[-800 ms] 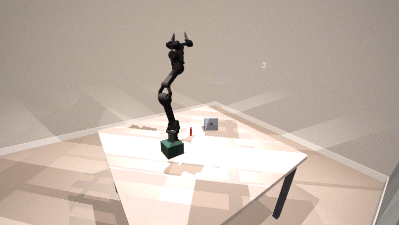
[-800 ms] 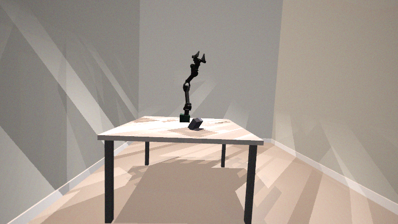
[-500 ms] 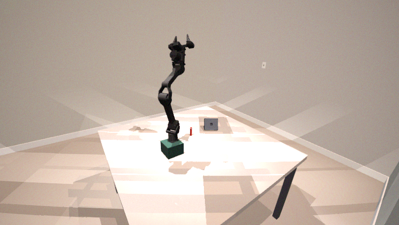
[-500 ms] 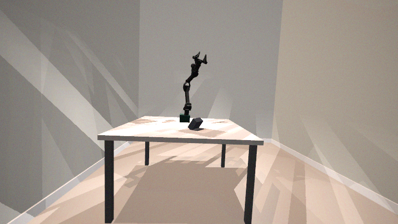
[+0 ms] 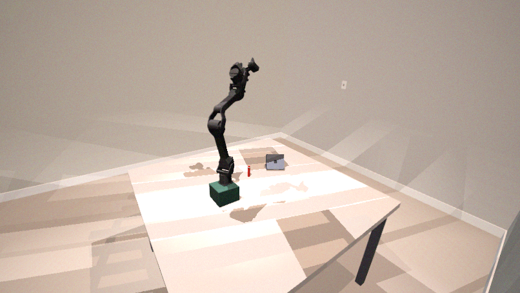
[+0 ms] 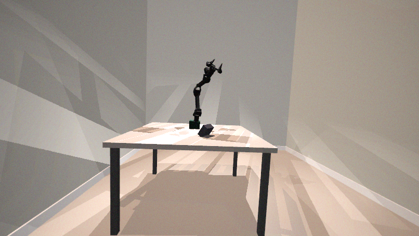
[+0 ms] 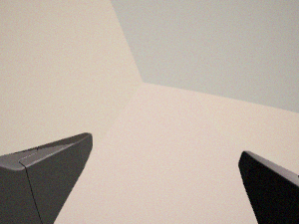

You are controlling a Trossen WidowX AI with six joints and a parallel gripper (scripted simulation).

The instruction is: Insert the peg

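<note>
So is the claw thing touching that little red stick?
Apart. The top view shows the gripper high above the red peg, which stands on the table.

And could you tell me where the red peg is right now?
In the top view, the red peg stands upright on the table, between the green base block and the sloped panel, nearer the block.

The black arm point(image 5: 220, 143) point(image 6: 197, 99) reaches up tall, bent in the middle; its top leans over. The gripper point(image 5: 253, 64) point(image 6: 218, 62) point(image 7: 166, 150) is high up; its two fingers are wide open.
</note>
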